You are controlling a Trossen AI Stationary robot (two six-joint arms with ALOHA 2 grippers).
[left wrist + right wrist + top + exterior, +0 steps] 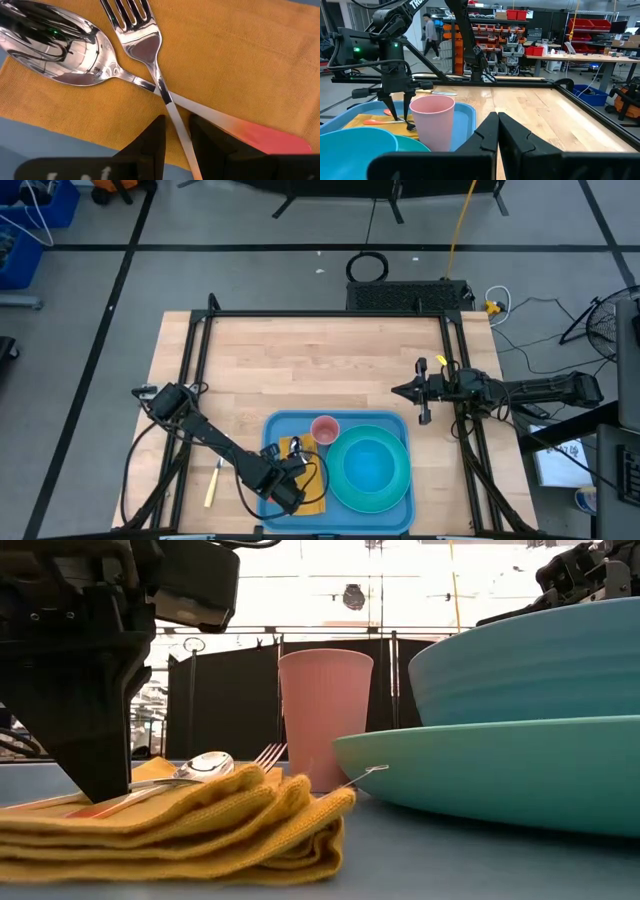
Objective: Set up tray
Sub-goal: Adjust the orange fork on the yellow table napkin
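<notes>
The tray (400,425) is sitting at the near edge of the table (320,360), between the two arms. It is carrying a folded yellow napkin (200,825), a pink cup (325,429) and a turquoise bowl (530,660) standing on a turquoise plate (500,765).

The left gripper (175,145) is reaching down over the napkin, its fingers narrowly parted with the fork (145,50) handle running between them. The fork is lying crossed over a spoon (55,47) whose handle is ending in an orange-pink grip; both are resting on the napkin. From the pictures, whether the fingers are actually pinching the fork handle cannot be told.

The right gripper (497,132) is waiting over bare wood to the right of the tray, its fingers pressed together and holding nothing.

A yellow-handled knife (212,483) is lying on the table left of the tray.

White lettering is showing on the left arm in the right wrist view, but only a fragment, not readable as a word.
</notes>
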